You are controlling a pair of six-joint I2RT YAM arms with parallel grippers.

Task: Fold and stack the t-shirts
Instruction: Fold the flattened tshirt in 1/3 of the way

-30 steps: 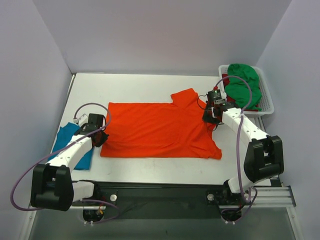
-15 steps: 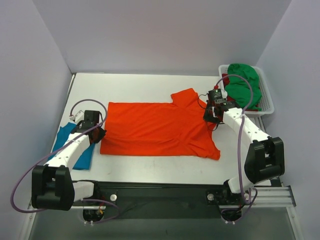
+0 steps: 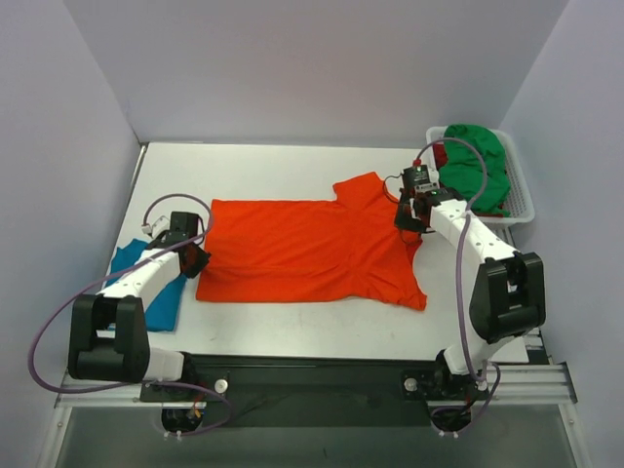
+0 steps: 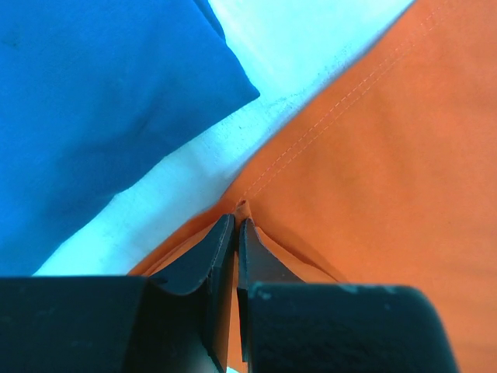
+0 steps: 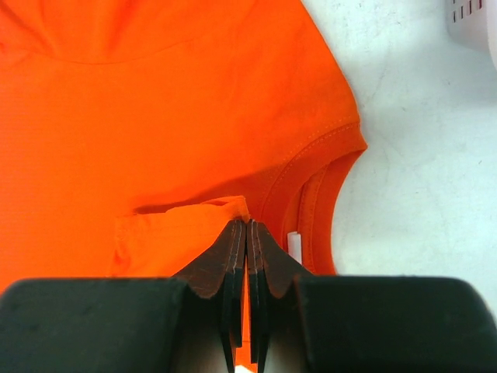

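Clamping a small raised pleat of cloth, the left gripper (image 4: 238, 223) has its jaws pressed together on the hem of the orange shirt (image 3: 312, 249), partway along that hem. A stitched seam line runs away from the fingertips along the hem. A narrow strip of bare bench (image 4: 194, 175) lies just beyond the hem. The teal shirt (image 4: 93, 101) lies on the far side of that strip, near the orange shirt but not touching it.

The right gripper (image 5: 246, 227) is likewise closed, its jaws pinching a lifted flap of the orange shirt just beside the collar. A white label (image 5: 293, 245) shows inside the collar, next to the right fingertip.

In the top view, the orange shirt lies spread flat across the middle of the bench. Its hem faces the left edge and its collar faces the right edge. One sleeve points to the far edge and the other to the near edge. The teal shirt rests by the left edge, partly under the left arm.

A basket (image 3: 524, 200) stands at the far right corner of the bench. It holds a heaped green shirt (image 3: 475, 166). A red shirt (image 3: 440, 154) shows at the basket's left side, mostly covered.
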